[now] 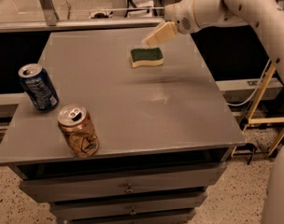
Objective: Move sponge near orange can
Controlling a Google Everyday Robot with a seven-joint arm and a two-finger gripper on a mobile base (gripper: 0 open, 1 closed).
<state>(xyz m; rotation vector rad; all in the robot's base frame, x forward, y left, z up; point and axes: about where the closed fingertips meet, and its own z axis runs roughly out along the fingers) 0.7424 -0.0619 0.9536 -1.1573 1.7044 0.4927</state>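
The sponge point(146, 57) has a dark green top over pale yellow foam and lies flat at the far middle of the grey table point(128, 101). The orange can point(78, 131) stands upright near the table's front left edge, with its silver top and pull tab showing. My gripper point(156, 35) hangs just above and behind the sponge, on the white arm that reaches in from the upper right. It does not touch the sponge.
A dark blue can point(38, 87) stands at the left edge, just behind the orange can. Drawers point(128, 188) sit below the tabletop. A yellow frame point(261, 111) stands to the right. A metal rail point(76, 22) runs behind the table.
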